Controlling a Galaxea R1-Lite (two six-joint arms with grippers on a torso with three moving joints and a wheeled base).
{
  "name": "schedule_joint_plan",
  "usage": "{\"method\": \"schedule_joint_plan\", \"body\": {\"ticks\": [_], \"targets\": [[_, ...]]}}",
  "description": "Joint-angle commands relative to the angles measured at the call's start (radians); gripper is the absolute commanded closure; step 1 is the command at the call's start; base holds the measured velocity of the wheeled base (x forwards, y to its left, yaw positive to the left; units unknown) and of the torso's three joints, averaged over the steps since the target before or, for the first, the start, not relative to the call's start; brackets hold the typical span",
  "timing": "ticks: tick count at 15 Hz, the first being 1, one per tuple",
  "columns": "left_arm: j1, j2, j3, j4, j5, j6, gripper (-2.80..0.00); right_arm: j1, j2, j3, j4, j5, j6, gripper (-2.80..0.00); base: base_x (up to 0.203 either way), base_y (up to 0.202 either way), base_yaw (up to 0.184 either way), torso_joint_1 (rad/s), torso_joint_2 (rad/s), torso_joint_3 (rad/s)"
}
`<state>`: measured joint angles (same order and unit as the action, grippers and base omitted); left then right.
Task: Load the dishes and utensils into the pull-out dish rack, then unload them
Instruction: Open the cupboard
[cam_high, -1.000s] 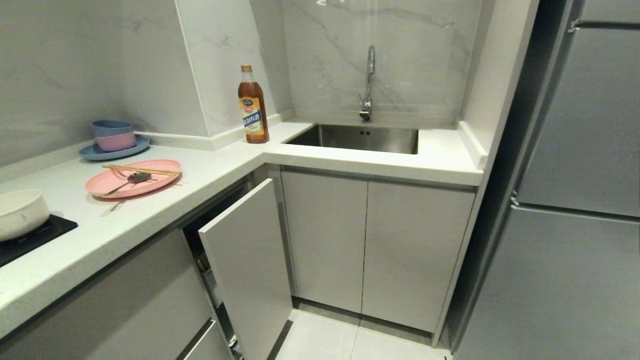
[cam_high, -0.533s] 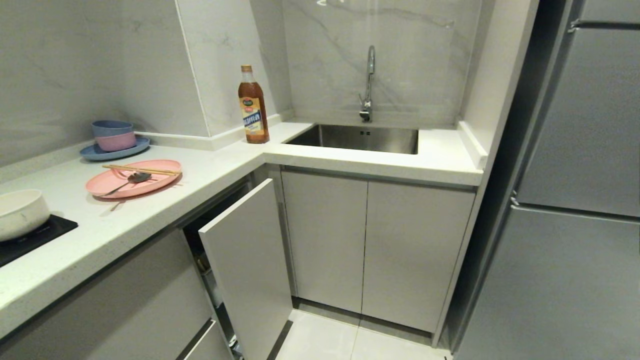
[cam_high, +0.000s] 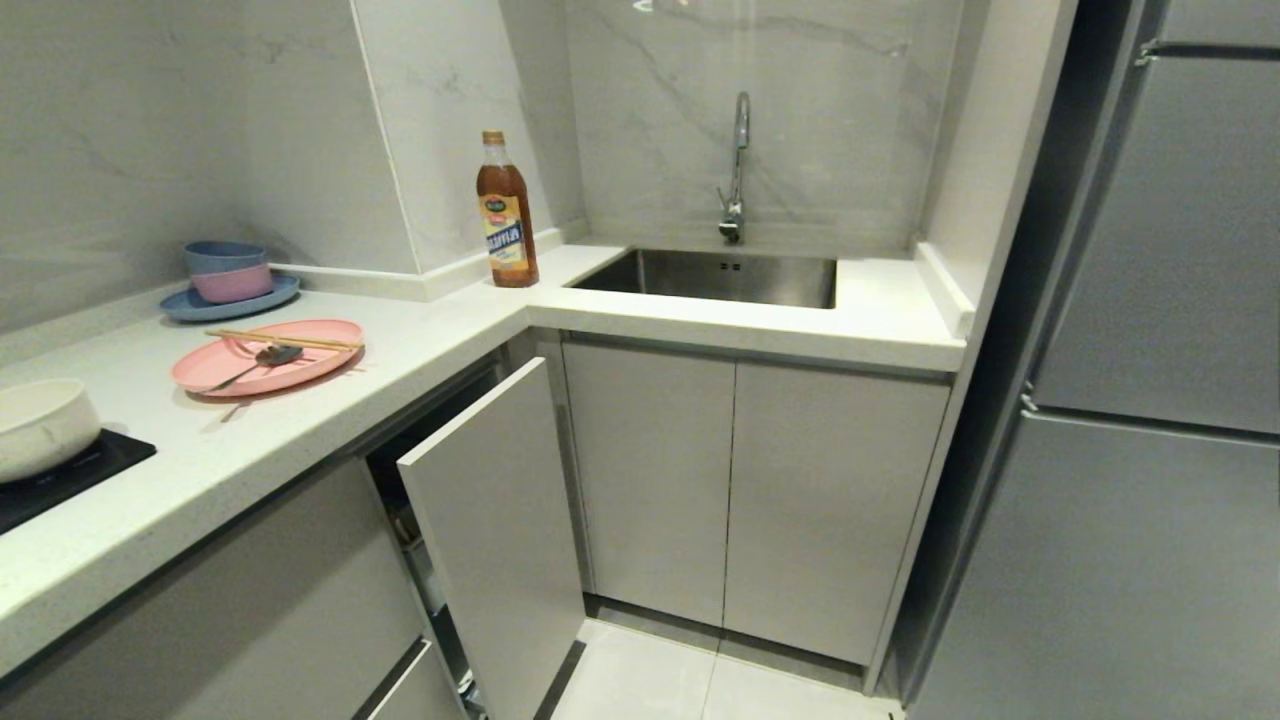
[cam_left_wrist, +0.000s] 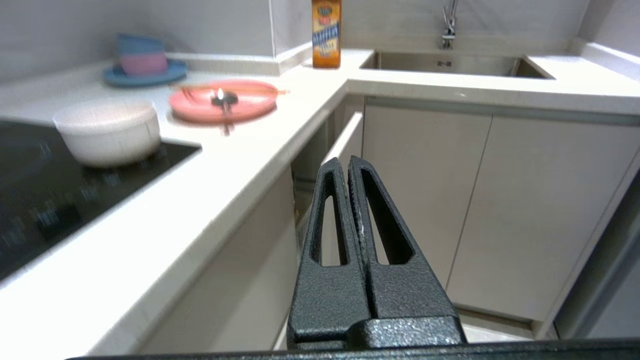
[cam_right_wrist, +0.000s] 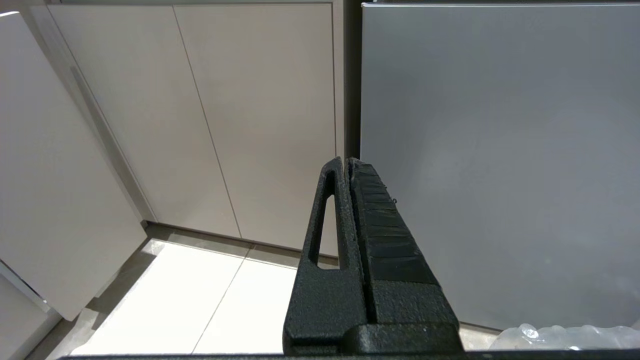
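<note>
you're looking at a home kitchen: a pale stone worktop (cam_high: 420, 350) wraps the corner, with a steel sink (cam_high: 715, 275) and tap (cam_high: 737, 165) set in, a black hob (cam_high: 60, 470) at the near left, flat grey cupboard doors (cam_high: 750, 500) below, and a sauce bottle (cam_high: 506, 210) against marbled wall.

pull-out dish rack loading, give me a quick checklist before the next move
1. Pull-out dish rack with its tall pale-grey front panel out far enough to load: not ok, only partly out.
2. Flat round pink plate reachable on the white countertop: ok.
3. Light wooden chopsticks and slim metal spoon lying on the plate: ok.
4. Plain white bowl upright on the black cooktop: ok.
5. Left claw empty: ok, shut on nothing.
6. Rack pegs free: cannot tell.
</note>
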<state>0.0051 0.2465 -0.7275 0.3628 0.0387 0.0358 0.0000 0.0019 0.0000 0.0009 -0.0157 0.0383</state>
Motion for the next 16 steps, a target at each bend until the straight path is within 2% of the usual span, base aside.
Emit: {"method": "schedule_joint_plan", "body": {"ticks": [1, 6, 10, 16], "targets": [[0.001, 0.121, -0.070, 0.000, 0.000, 0.010, 0.00, 0.000, 0.000, 0.003, -0.001, 0.000, 0.000, 0.00, 0.000, 0.000, 0.000, 0.000, 0.00, 0.000], [0.004, 0.386, -0.280, -0.090, 0.002, 0.031, 0.00, 0.000, 0.000, 0.003, 0.001, 0.000, 0.000, 0.00, 0.000, 0.000, 0.000, 0.000, 0.00, 0.000], [0.002, 0.599, -0.460, -0.114, -0.001, 0.032, 0.00, 0.000, 0.000, 0.002, 0.001, 0.000, 0.000, 0.00, 0.000, 0.000, 0.000, 0.000, 0.00, 0.000], [-0.041, 0.862, -0.586, -0.117, 0.001, 0.032, 0.00, 0.001, 0.000, 0.003, 0.000, 0.000, 0.000, 0.00, 0.000, 0.000, 0.000, 0.000, 0.00, 0.000]]}}
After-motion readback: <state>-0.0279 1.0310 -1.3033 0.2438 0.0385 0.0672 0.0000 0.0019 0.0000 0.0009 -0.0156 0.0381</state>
